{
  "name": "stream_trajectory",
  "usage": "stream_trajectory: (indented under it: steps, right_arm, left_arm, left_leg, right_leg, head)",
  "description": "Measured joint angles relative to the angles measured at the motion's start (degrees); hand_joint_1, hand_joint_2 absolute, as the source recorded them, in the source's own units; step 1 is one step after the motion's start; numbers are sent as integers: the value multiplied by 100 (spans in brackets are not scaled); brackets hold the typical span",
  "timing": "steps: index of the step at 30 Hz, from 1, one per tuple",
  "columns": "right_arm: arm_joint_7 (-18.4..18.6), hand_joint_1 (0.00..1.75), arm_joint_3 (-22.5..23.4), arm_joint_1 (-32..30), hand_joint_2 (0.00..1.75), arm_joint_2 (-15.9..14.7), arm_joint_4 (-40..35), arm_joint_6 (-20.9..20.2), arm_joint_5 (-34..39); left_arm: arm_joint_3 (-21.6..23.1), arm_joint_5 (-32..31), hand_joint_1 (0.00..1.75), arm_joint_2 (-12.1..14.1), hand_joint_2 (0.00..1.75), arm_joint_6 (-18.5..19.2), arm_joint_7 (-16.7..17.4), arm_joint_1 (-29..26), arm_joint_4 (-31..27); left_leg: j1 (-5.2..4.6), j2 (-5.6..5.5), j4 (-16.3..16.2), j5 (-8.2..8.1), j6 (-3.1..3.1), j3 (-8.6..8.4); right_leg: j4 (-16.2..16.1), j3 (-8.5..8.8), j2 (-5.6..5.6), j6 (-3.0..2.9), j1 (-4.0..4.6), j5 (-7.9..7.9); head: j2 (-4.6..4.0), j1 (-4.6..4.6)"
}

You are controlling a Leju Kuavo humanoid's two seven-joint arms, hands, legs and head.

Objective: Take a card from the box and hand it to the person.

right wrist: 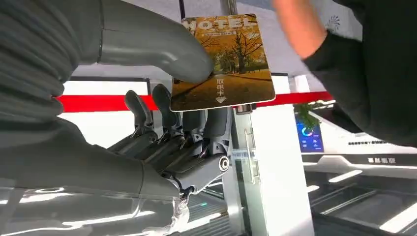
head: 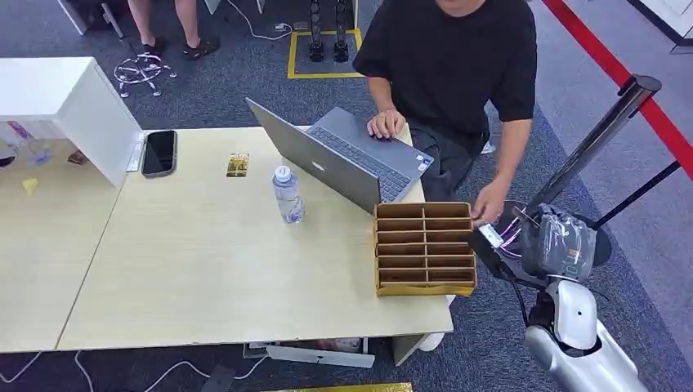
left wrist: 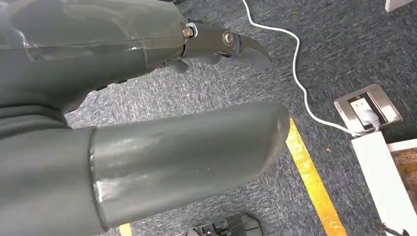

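Note:
The brown cardboard box [head: 425,247] with several slots stands at the table's right front corner. My right hand [head: 523,245] hovers just to the right of it, off the table edge, pinching a card [head: 490,236]. In the right wrist view the card [right wrist: 223,64] is an orange autumn-tree "HOTEL" card, held between the thumb and fingers of my right hand [right wrist: 162,142]. The person's hand [head: 490,202] reaches down close above the card and appears blurred [right wrist: 300,24] beside it. My left hand [left wrist: 196,98] hangs over the carpet, fingers apart, holding nothing.
The person [head: 458,57] in black sits at the table's right end, other hand on an open laptop [head: 351,159]. A water bottle [head: 288,194], a phone [head: 159,152] and another card [head: 238,165] lie on the table [head: 188,278]. A black barrier post [head: 596,139] leans at right.

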State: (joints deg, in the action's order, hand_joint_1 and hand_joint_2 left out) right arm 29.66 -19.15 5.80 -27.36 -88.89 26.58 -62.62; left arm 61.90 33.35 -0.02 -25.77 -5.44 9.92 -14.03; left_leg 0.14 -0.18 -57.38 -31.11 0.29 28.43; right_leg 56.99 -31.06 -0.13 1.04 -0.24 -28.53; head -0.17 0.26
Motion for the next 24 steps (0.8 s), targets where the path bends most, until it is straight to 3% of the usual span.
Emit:
stream_trajectory:
  steps: [12,16,20,21,22,24]
  right_arm:
    - [13,134,-2,-43,175,15,79,-4,0]
    - [15,124,-2,-43,175,15,85,-4,0]
    - [37,77,-4,-43,175,15,98,-90,-180]
    - [53,19,-7,-44,175,15,109,-140,-282]
    - [68,5,-11,-45,175,15,114,-168,-332]
    - [89,0,-13,-50,175,15,116,-255,-400]
  left_arm:
    - [0,-31,0,0,0,0,22,-1,0]
    - [0,-31,0,0,0,-2,22,-1,0]
    - [0,-50,0,0,0,0,31,-1,0]
    - [0,-57,0,0,0,0,37,0,0]
    - [0,-61,0,0,0,0,39,0,0]
    - [0,-63,0,0,0,0,44,0,0]
  left_leg:
    - [0,0,0,0,0,0]
    - [0,0,0,0,0,0]
    - [0,0,0,0,0,0]
    - [0,0,0,0,0,0]
    - [0,0,0,0,0,0]
    - [0,0,0,0,0,0]
  right_leg:
    - [0,0,0,0,0,0]
    - [0,0,0,0,0,0]
    - [0,0,0,0,0,0]
    - [0,0,0,0,0,0]
    - [0,-1,0,0,0,0]
    - [0,0,0,0,0,0]
  head:
    - [0,0]
    - [0,0]
    - [0,0]
    - [0,0]
    - [0,-2]
    - [0,0]
